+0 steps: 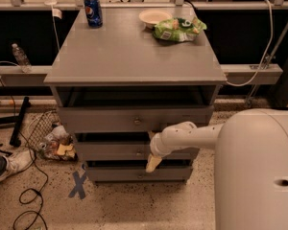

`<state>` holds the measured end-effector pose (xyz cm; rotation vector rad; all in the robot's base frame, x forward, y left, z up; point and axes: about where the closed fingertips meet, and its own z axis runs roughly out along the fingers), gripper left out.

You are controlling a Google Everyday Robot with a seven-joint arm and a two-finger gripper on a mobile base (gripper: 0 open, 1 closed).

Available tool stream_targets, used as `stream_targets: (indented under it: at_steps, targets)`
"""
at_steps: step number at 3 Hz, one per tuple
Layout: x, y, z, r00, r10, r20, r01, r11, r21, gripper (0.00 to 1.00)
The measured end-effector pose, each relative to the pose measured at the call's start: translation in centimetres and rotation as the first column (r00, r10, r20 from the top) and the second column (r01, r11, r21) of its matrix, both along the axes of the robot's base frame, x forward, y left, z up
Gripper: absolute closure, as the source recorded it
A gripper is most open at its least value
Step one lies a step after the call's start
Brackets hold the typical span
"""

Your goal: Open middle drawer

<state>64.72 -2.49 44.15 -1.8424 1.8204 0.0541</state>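
Note:
The grey cabinet (134, 56) has three drawers in a stack. The middle drawer (105, 151) is the medium-height front, second from the top, and stands slightly out from the frame. My gripper (153, 161) is at the end of the white arm (192, 135), which reaches in from the right. It sits against the centre of the middle drawer's front, with its cream tip hanging over the drawer's lower edge. The taller top drawer (110, 120) above it is closed. The slim bottom drawer (115, 174) is below.
A Pepsi can (93, 11), a bowl (153, 17) and a green snack bag (178, 28) stand at the back of the cabinet top. A wire basket of litter (50, 140), cables and a shoe (12, 162) lie at left. Blue tape X (79, 183) marks the floor. My white body (259, 171) fills the right.

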Motion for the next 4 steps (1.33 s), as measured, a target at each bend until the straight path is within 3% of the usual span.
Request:
stream_targets:
  at_steps: [1, 4]
  targets:
    - [1.4, 1.3, -1.3, 0.9994, 0.033, -0.015, -0.033, 0.999, -0.01, 0.16]
    - [2.2, 2.3, -2.5, 0.9962, 0.077, -0.039, -0.078, 0.997, -0.003, 0.87]
